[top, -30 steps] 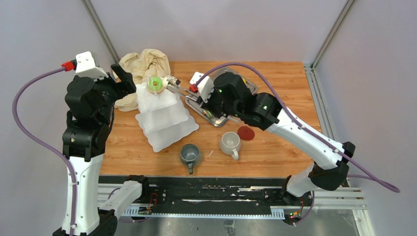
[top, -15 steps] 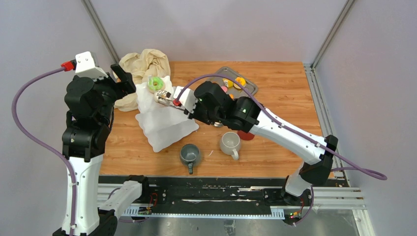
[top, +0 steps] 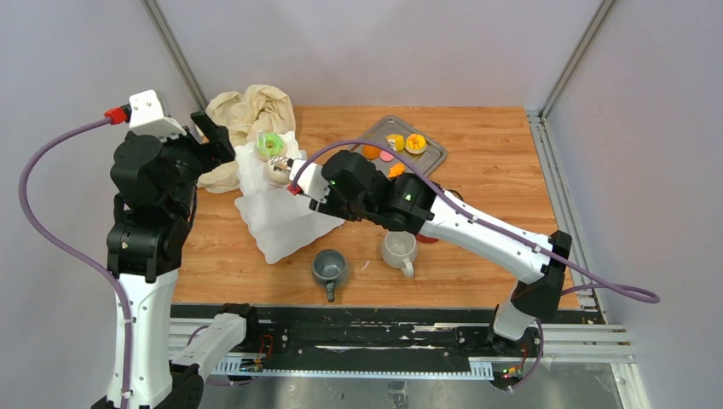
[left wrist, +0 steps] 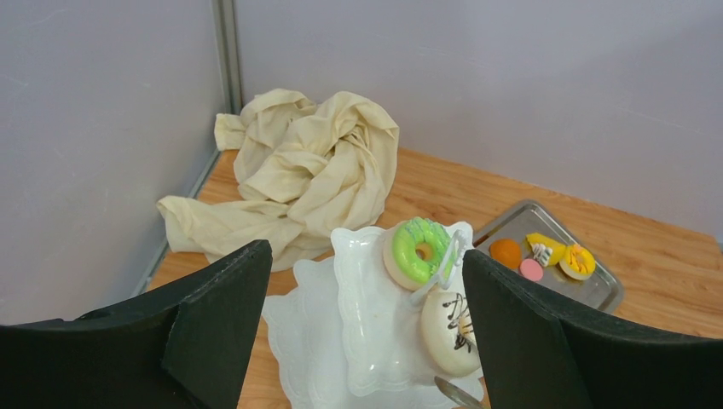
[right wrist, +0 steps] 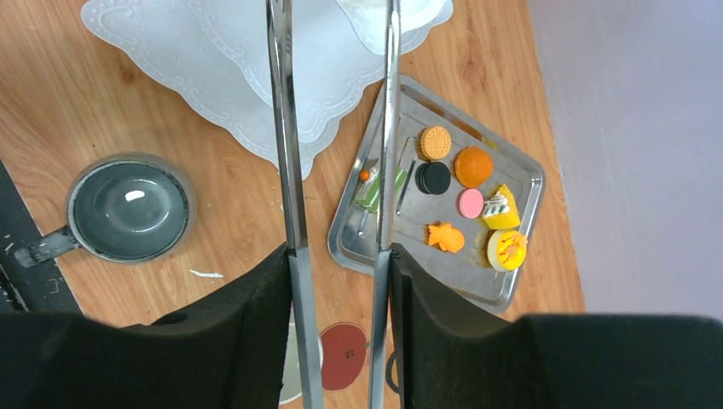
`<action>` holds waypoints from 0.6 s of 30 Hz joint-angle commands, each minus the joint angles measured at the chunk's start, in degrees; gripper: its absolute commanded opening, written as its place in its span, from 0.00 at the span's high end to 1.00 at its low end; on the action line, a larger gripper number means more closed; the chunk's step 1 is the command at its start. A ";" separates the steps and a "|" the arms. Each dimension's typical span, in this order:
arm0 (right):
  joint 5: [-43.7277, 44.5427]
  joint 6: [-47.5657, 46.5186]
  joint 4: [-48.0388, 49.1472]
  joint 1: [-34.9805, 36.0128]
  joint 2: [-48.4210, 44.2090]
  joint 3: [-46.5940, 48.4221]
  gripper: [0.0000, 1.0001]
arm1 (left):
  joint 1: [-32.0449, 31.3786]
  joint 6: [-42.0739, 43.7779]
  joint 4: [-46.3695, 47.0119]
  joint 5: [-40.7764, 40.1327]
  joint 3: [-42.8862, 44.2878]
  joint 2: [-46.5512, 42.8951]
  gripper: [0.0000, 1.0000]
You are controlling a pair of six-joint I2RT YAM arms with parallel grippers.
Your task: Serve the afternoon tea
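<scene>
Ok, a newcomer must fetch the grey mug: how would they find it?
Find the white three-tier stand, left of centre on the wooden table. Near its front corner stand two mugs. The grey mug is the darker, left one; the white mug is right.

Right wrist cam: right gripper (right wrist: 334, 25) tong tips ran off top edge, grip unreadable. Top view: right arm (top: 477, 226) hid near-left part of steel tray (top: 430, 156).

Left fingers (left wrist: 213, 328) spread wide; right fingers (right wrist: 286, 128) slightly parted.
</scene>
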 commanded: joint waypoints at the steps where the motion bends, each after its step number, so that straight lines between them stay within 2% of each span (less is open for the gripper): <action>1: 1.24 -0.52 1.37 1.06 -0.61 2.24 0.56 | -0.31 0.64 0.85 -0.73 0.46 -0.75 0.13; 5: 0.76 -0.08 2.53 1.03 -1.96 1.30 0.52 | -0.31 0.64 0.88 -0.55 0.43 -0.75 0.13; 18: -3.61 3.15 6.15 0.42 -8.52 -2.48 0.50 | -0.37 0.44 1.01 0.05 -0.13 -0.58 0.13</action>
